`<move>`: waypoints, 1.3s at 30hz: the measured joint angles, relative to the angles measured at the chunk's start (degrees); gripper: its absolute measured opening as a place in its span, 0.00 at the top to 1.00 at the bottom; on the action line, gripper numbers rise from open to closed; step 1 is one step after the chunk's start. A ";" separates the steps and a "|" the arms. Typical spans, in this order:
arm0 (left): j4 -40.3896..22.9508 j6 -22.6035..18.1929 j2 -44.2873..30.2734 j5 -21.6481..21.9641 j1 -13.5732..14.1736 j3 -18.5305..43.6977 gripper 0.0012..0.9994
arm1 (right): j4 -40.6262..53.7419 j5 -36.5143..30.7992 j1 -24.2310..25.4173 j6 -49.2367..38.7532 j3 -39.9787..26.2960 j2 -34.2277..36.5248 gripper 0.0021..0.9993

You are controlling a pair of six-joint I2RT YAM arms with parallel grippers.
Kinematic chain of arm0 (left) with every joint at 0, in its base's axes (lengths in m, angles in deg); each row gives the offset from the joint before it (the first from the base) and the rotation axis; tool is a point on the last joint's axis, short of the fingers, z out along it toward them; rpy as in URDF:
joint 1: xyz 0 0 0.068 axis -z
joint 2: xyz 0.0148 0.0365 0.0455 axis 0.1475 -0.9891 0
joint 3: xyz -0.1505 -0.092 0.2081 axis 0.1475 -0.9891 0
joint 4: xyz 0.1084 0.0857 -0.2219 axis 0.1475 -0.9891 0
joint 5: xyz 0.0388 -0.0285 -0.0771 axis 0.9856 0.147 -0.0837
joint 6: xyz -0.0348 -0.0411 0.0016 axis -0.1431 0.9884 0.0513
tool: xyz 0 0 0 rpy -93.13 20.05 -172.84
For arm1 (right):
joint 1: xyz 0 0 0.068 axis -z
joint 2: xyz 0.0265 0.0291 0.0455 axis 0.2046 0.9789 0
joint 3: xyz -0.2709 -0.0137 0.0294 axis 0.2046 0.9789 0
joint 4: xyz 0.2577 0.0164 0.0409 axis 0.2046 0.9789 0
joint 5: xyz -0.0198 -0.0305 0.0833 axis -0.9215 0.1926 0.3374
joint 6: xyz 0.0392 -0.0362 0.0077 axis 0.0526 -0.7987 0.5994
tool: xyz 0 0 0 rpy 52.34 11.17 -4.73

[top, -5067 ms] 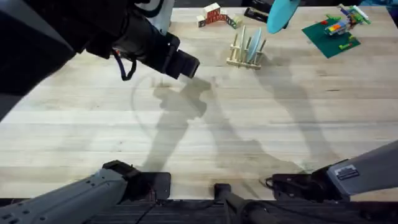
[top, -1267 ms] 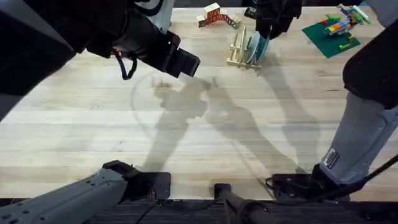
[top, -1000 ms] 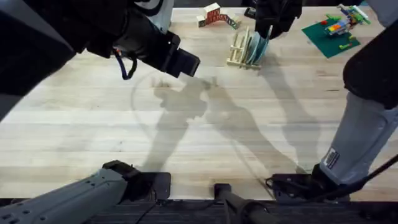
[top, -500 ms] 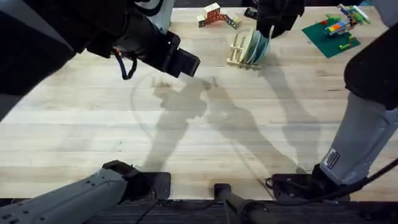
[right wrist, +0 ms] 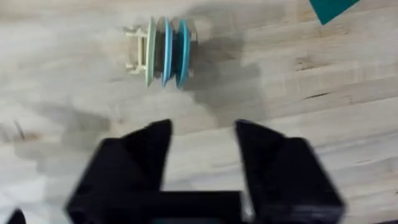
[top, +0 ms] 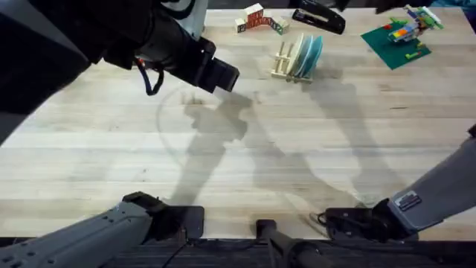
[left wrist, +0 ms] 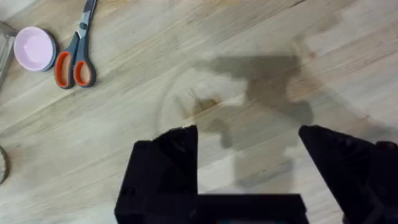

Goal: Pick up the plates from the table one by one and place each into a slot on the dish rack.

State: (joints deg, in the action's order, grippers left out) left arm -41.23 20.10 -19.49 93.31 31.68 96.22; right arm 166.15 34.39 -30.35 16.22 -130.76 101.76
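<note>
The left arm rises close under the overhead camera as a large dark blur, its wrist reaching from the upper left toward the middle, and the left gripper (left wrist: pixel 247 146) hangs above the wood with its black fingers (left wrist: pixel 180 149) spread wide. The right gripper (right wrist: pixel 202 143) is held high, its jaws parted and empty.

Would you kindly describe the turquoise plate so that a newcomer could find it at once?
Look to the far side of the table, beside the green mat, for the small wooden rack. Three plates stand on edge in it; the turquoise plate is the outer, deeper-coloured one, nearest the mat, next to the paler blue plate.
</note>
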 joint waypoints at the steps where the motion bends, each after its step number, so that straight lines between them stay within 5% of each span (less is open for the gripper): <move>1: 0.00 0.01 0.00 0.02 0.02 0.00 0.01 | 0.80 0.01 -0.64 -0.55 0.00 -0.30 0.28; 8: 0.00 0.01 0.00 0.00 0.00 0.00 0.01 | 1.19 0.01 -4.73 -2.07 0.02 -0.81 0.02; 21: 0.00 0.01 0.00 0.00 0.00 0.00 0.01 | 1.19 -0.03 -9.76 -2.62 4.04 -10.39 0.00; 39: 0.00 0.01 0.00 0.00 0.00 0.00 0.01 | -22.57 2.14 -10.68 -2.82 50.80 -40.59 0.00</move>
State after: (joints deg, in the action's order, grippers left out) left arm -41.23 20.11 -19.49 93.31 31.68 96.22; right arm 143.58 36.53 -41.04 13.41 -79.96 61.17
